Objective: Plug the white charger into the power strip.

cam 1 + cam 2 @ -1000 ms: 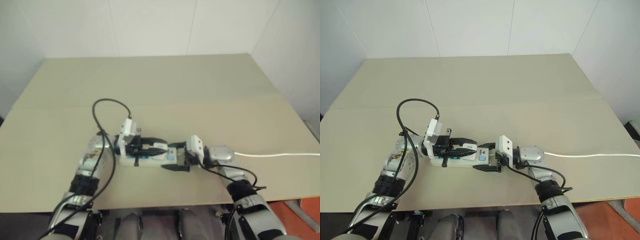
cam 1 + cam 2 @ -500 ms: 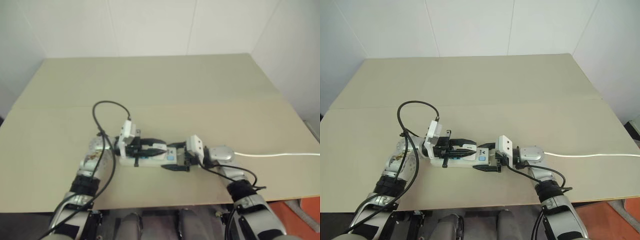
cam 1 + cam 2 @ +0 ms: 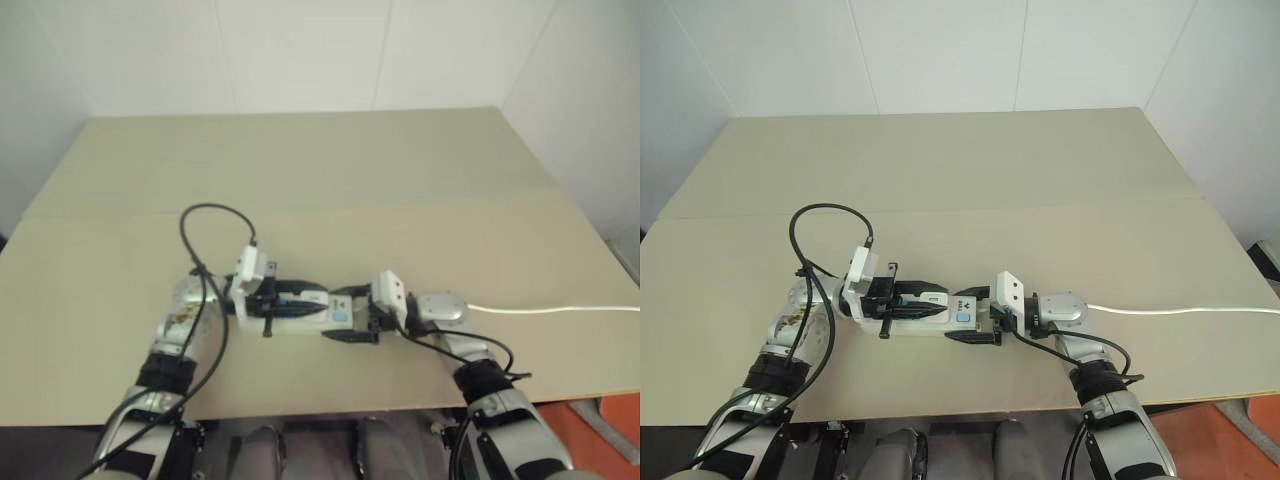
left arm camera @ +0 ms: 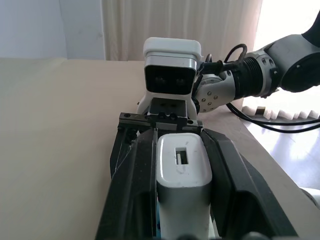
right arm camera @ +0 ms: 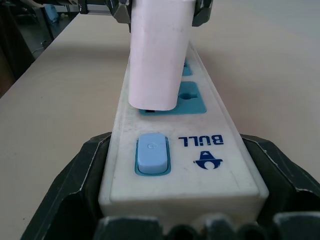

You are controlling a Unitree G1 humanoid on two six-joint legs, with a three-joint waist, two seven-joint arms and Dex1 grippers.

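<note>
A beige tabletop stands against plain white walls, bare except near its front edge. There the power strip lies flat, a long white bar with rounded corners, blue socket faces and a light blue rocker switch at the end nearest the right arm. Beside that switch, blue letters read "BULL" over a small blue emblem. A thin white cord trails off toward 3 o'clock.

The white charger is a plain boxy block with rounded edges and 1 small rectangular port in its upper face. It stands upright on the blue socket face next to the switch, its base touching the strip.

The left pincer, reaching in from 9 o'clock, is clamped on the charger, 1 black finger on each side. The right pincer, reaching in from 3 o'clock, is clamped on the switch end of the strip, its black fingers hugging both long sides.

Compared with 1 second ago, the left pincer and the charger have sunk lower and sit closer over the strip; the right pincer and the strip are as they were.
</note>
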